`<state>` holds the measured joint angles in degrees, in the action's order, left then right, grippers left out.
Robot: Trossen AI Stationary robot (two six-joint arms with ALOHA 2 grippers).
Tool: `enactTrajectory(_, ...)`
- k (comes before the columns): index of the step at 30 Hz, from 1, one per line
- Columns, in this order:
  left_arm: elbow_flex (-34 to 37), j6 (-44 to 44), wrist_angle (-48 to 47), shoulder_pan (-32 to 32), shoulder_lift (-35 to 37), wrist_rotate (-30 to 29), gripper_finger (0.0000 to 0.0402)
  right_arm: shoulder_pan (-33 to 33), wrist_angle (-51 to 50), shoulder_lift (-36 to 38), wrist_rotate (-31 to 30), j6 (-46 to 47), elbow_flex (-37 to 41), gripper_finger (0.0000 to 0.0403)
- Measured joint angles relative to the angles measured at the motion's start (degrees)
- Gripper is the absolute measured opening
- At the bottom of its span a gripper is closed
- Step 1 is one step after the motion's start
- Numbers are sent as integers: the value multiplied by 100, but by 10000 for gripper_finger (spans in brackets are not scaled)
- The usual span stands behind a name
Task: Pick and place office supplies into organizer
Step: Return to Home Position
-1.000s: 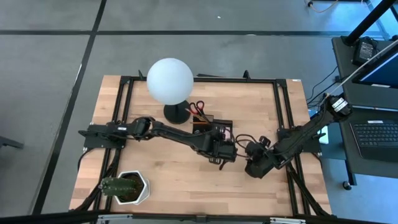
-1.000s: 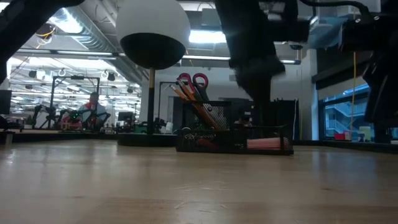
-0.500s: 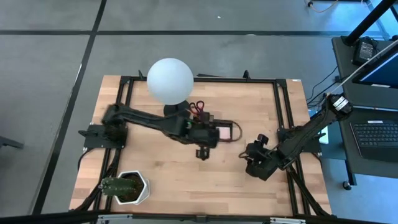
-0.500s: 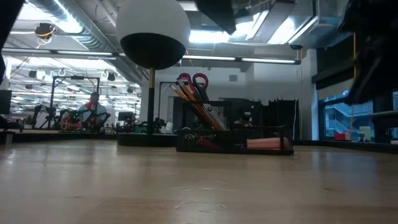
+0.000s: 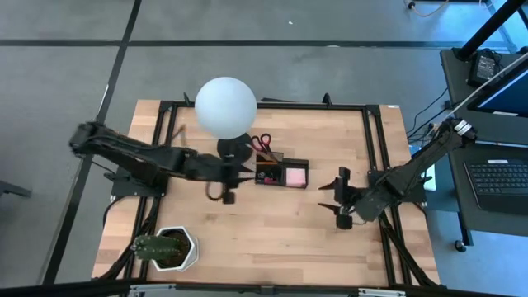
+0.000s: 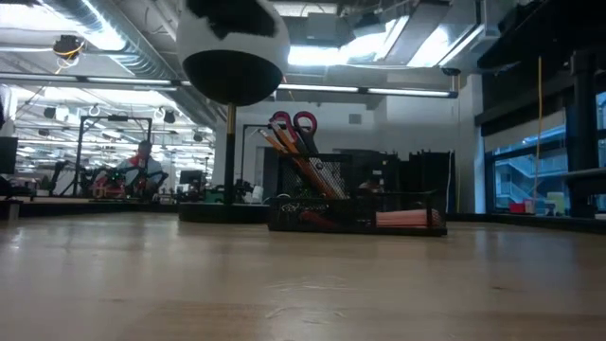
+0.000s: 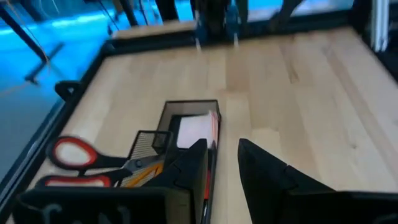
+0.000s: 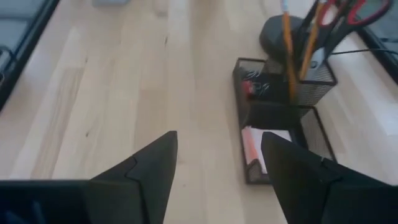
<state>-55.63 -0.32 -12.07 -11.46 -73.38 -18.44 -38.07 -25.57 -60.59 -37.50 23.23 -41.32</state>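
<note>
Left gripper (image 7: 222,148) is hanging nearly shut and right gripper (image 8: 219,137) partly open, both empty; sticky pad (image 5: 295,175), likely light and bendy, is needing an edge pinch.

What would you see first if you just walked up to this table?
The big white globe lamp near the table's back edge grabs the eye first. Next to it, the black organizer holds red-handled scissors standing up and a pink sticky-note pad lying flat. The left hand hovers nearly shut and the right hand partly open, on either side of it.
</note>
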Motion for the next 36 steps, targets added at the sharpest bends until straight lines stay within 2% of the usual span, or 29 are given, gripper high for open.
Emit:
enactTrajectory(3,972,-32,756,0,803,39,86,132,315,456,-3,-111,362,236)
enactTrajectory(8,2323,-43,1785,0,2038,52,86,443,1640,1041,46,-587,1251,236)
enactTrajectory(13,3261,-157,2158,0,3070,5,86,824,2362,1538,306,-1115,1862,236)
enactTrajectory(19,4035,-201,2421,21,3895,-52,86,1334,2418,2402,718,-1633,2272,236)
enactTrajectory(25,4701,-42,3083,465,4399,-586,86,2006,2454,3310,712,-2128,2665,236)
enactTrajectory(36,5254,90,3377,1565,4989,-139,86,2990,2203,5145,716,-2672,3237,236)
